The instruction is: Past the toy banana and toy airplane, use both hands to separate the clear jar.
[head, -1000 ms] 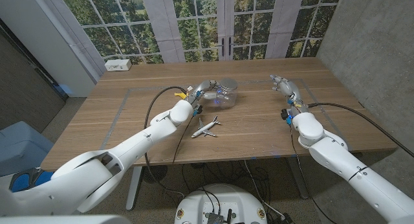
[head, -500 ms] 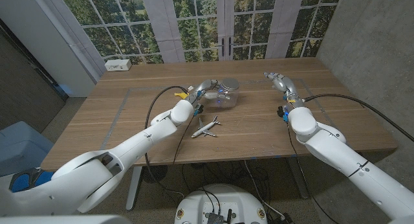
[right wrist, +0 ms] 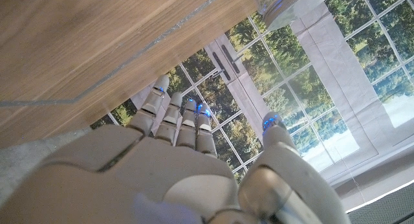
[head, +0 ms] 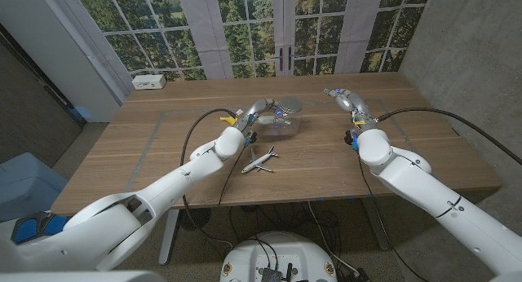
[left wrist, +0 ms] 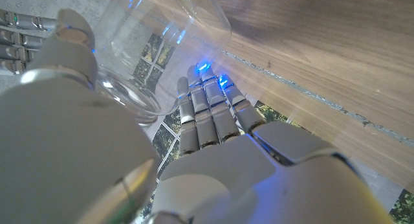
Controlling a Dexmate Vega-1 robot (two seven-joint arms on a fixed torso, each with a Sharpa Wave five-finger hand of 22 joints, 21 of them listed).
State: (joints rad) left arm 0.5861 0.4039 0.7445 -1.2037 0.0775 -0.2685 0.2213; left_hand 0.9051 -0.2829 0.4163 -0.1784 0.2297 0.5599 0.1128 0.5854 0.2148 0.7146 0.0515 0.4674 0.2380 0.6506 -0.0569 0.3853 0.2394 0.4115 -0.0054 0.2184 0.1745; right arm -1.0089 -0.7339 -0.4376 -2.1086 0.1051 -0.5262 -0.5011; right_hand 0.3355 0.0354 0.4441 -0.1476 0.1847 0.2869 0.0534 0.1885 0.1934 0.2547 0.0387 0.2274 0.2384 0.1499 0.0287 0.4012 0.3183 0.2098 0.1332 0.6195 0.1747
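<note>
Bearing no readable label, the clear jar is sitting at twelve o'clock past the toy airplane — the left hand is gripping it, the right hand is hovering open-fingered at three o'clock.

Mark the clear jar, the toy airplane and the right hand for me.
clear jar [head: 289, 121]: head view, on its glass side wall.
toy airplane [head: 259, 159]: head view, mid-fuselage.
right hand [head: 344, 99]: head view, back of the hand.
</note>
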